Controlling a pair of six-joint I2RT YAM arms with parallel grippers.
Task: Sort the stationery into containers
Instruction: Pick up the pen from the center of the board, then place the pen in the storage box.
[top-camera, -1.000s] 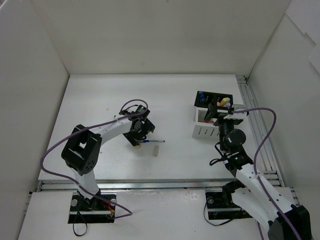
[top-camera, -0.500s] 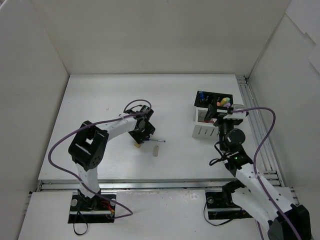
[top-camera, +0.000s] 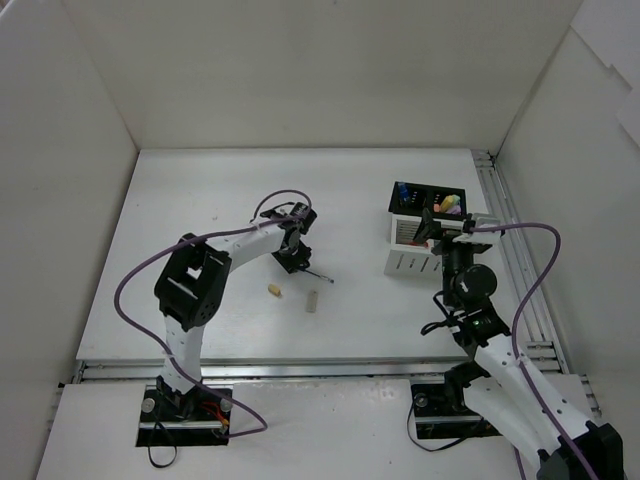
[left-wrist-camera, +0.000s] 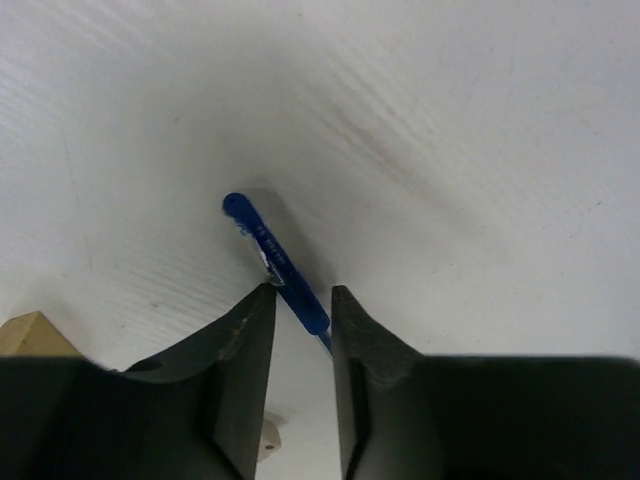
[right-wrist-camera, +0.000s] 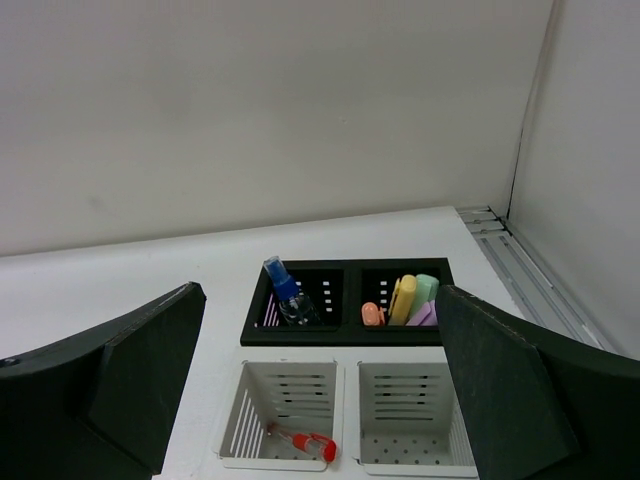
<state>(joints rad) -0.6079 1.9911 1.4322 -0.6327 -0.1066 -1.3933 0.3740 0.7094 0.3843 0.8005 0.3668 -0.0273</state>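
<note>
Blue pen (left-wrist-camera: 264, 243) between left fingers (left-wrist-camera: 240, 350), touching one

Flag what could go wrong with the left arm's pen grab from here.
1. The blue pen sits slanted between the left fingers, not square across them; it may twist or slip out as they close or lift.
2. A beige eraser lies close to the pen's free end in the top view; a pivoting pen could knock it away.
</note>
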